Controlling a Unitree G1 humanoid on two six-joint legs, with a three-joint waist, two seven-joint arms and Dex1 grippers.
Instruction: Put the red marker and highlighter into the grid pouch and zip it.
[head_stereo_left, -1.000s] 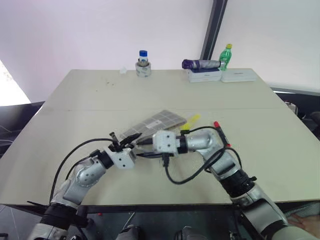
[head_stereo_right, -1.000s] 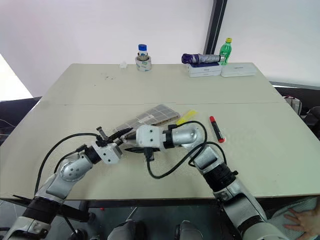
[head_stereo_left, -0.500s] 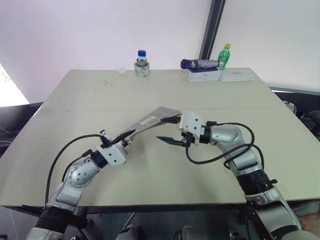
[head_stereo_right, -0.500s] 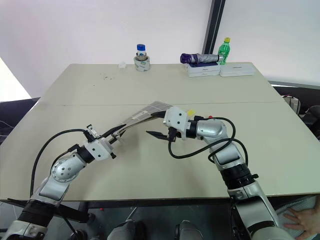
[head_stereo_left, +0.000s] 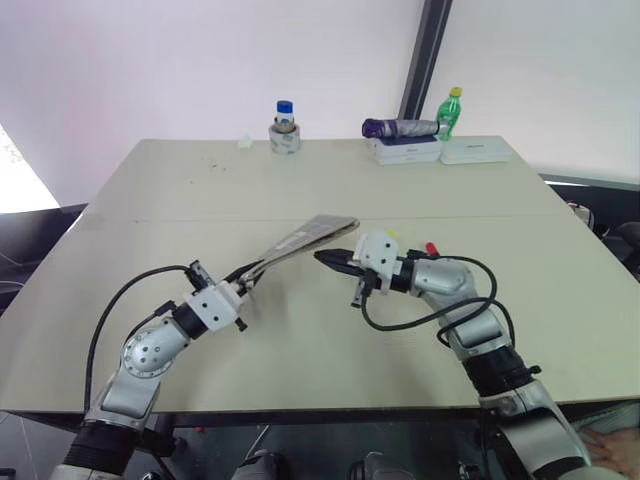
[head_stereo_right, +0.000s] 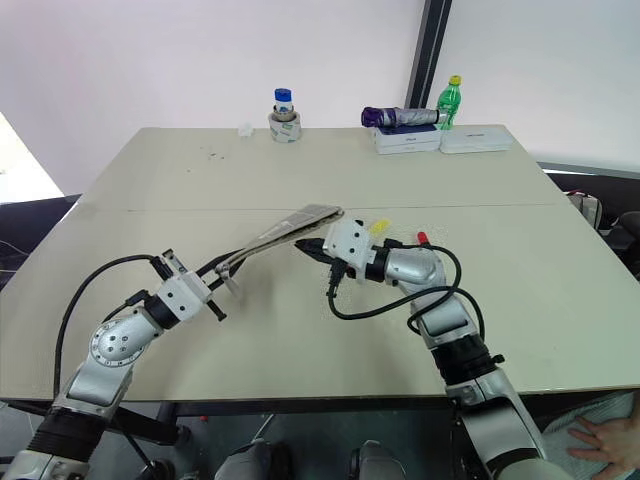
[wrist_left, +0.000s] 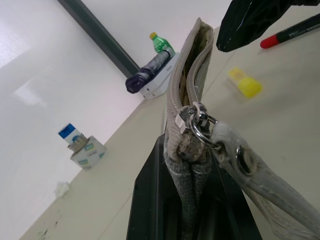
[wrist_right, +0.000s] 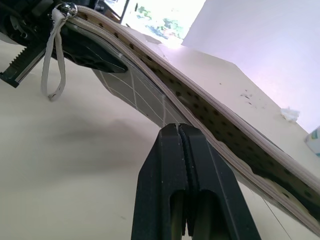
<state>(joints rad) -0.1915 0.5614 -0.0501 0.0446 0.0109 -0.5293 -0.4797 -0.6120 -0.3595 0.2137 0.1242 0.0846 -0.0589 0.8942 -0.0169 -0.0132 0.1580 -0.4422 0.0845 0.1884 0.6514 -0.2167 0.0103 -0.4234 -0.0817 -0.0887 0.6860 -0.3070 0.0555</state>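
Note:
The grid pouch (head_stereo_left: 300, 240) is raised off the table and slopes up to its far end. My left gripper (head_stereo_left: 245, 284) is shut on the pouch's near zipper end, where the pull tab (wrist_left: 240, 160) hangs loose; the mouth along the top edge gapes open (wrist_left: 192, 60). My right gripper (head_stereo_left: 322, 257) is shut, its tips against the pouch's underside (wrist_right: 178, 127) toward the far end; whether fabric is pinched I cannot tell. The yellow highlighter (head_stereo_right: 379, 227) and the red marker (head_stereo_right: 422, 238) lie on the table just behind the right hand.
At the table's far edge stand a blue-capped bottle on a tape roll (head_stereo_left: 284, 128), a purple umbrella (head_stereo_left: 400, 128) on white boxes (head_stereo_left: 408, 150) and a green bottle (head_stereo_left: 454, 110). A person's hand (head_stereo_right: 600, 430) shows at the lower right.
My right gripper has drawn away from the left hand, moved right along the pouch and gone from open to shut. The pouch now slopes up off the table, its near end turned in the left gripper.

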